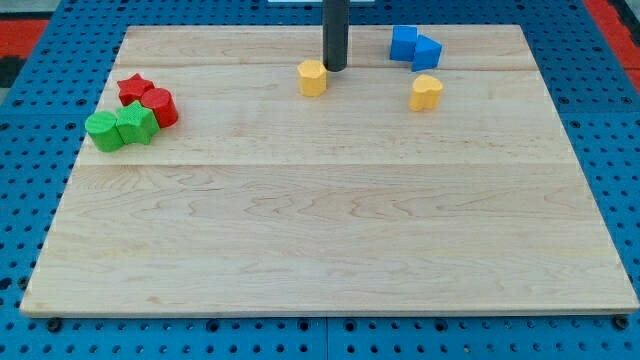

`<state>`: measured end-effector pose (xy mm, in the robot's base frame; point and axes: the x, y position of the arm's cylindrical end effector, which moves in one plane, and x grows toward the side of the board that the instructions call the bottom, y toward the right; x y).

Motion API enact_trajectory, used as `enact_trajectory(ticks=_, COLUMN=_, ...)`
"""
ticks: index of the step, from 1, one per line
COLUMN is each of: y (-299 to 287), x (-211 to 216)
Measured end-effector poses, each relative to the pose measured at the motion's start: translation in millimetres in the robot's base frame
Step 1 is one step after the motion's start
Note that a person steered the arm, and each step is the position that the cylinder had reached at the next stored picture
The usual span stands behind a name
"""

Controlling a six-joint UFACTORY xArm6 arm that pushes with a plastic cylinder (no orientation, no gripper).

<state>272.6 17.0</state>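
My tip (334, 67) stands near the view's top centre, at the upper right side of a yellow block (312, 77), touching it or within a hair of it. Further right lies a yellow heart-shaped block (426, 92). Above that heart sit two blue blocks pressed together, one cube-like (403, 42) and one wedge-like (427, 52). At the view's left is a tight cluster: a red star (134, 88), a red cylinder (160, 107), a green star-like block (136, 123) and a green cylinder (102, 131).
The blocks rest on a pale wooden board (330, 220), which lies on a blue perforated surface (30, 150). A red area shows at the view's top corners.
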Motion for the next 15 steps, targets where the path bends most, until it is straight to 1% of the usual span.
enact_trajectory(ticks=2, y=-29.1, x=20.1)
enact_trajectory(ticks=3, y=-10.9, x=-6.8)
enact_trajectory(ticks=4, y=-20.4, x=-21.6)
enact_trajectory(ticks=5, y=-44.5, x=-15.4)
enact_trajectory(ticks=6, y=-59.4, x=5.4)
enact_trajectory(ticks=7, y=-81.2, x=42.6)
enact_trajectory(ticks=8, y=-90.2, x=58.4)
enact_trajectory(ticks=9, y=-75.7, x=-5.2)
enact_trajectory(ticks=10, y=-34.7, x=59.1)
enact_trajectory(ticks=11, y=-80.2, x=81.8)
enact_trajectory(ticks=12, y=-72.4, x=108.1)
enact_trajectory(ticks=13, y=-26.6, x=118.1)
enact_trajectory(ticks=14, y=-76.6, x=165.5)
enact_trajectory(ticks=15, y=-126.6, x=144.2)
